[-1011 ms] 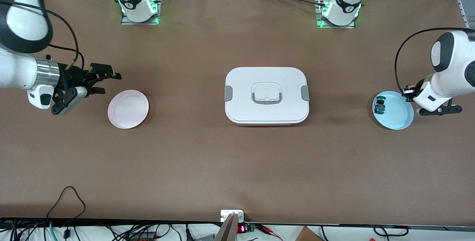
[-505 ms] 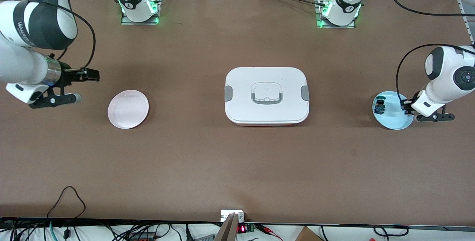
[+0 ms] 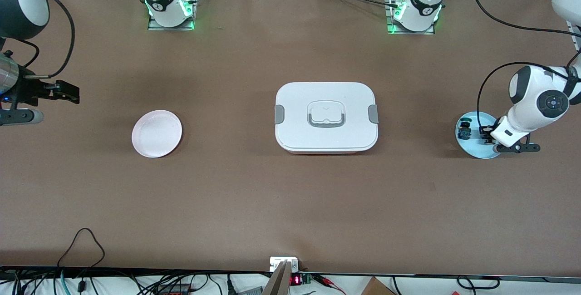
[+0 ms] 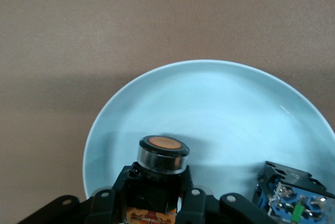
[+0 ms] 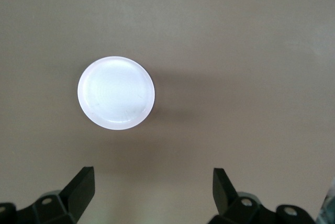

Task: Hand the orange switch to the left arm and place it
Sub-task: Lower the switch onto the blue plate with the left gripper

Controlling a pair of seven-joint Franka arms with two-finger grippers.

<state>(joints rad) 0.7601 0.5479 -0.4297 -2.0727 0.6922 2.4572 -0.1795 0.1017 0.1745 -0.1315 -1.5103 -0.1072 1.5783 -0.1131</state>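
Note:
The orange switch (image 4: 159,169), with an orange top, a silver ring and a black body, sits between the fingers of my left gripper (image 4: 157,195), just over the light blue plate (image 4: 220,109). In the front view my left gripper (image 3: 484,135) is low over that blue plate (image 3: 474,150) at the left arm's end of the table. My right gripper (image 3: 74,93) is open and empty, near the table's edge at the right arm's end, away from the pink plate (image 3: 156,133). The white box (image 3: 326,115) stands shut in the middle.
A small blue-and-black part (image 3: 464,130) lies on the blue plate beside the left gripper; it also shows in the left wrist view (image 4: 290,198). The right wrist view shows the pink plate (image 5: 116,92) bare, past my open right gripper (image 5: 153,182).
My left gripper has moved from the plate's edge to over the blue plate, with the orange switch in it. My right gripper has drawn away from the pink plate toward the table's edge.

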